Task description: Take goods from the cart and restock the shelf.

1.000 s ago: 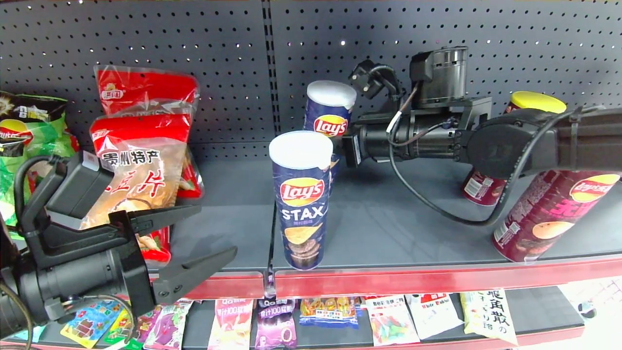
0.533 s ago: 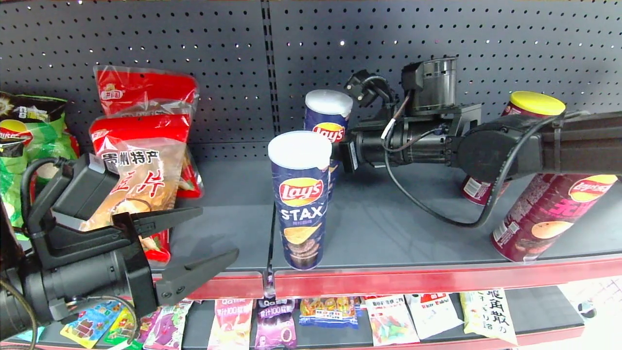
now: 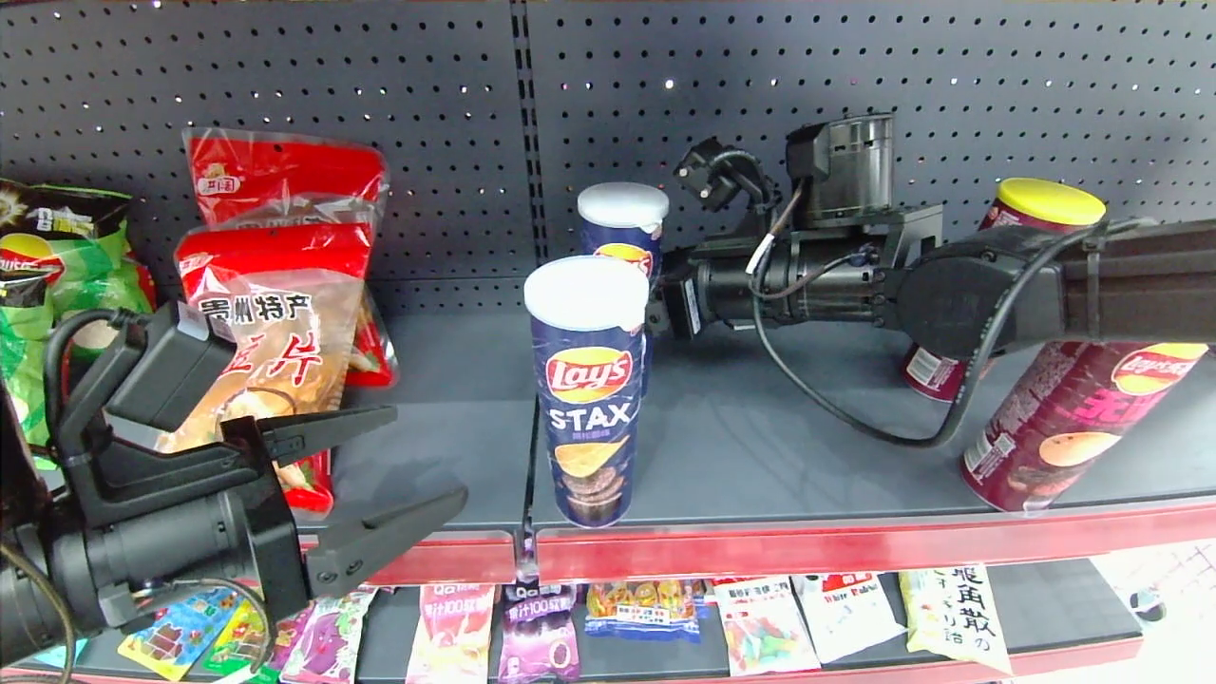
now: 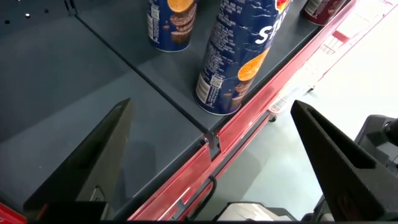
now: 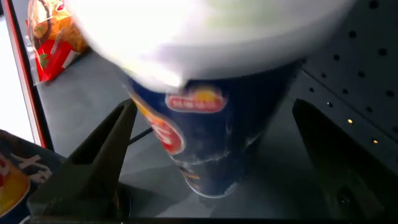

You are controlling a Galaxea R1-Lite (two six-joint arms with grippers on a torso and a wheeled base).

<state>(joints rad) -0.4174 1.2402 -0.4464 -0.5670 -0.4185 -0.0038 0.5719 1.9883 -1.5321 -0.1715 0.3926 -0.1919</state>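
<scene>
**Right claw (image 5: 211,118) is open around the rear blue can (image 3: 622,223) on the shelf (image 3: 760,446)**

The claw has a finger at each side of the can, which stands upright near the pegboard back, just behind the front blue can (image 3: 589,380) at the shelf's red edge. I cannot tell whether its base touches the board. The left claw (image 3: 427,454) hangs open and empty before the red snack bags (image 3: 275,313). Farther right, a maroon can (image 3: 1073,418) leans.
</scene>
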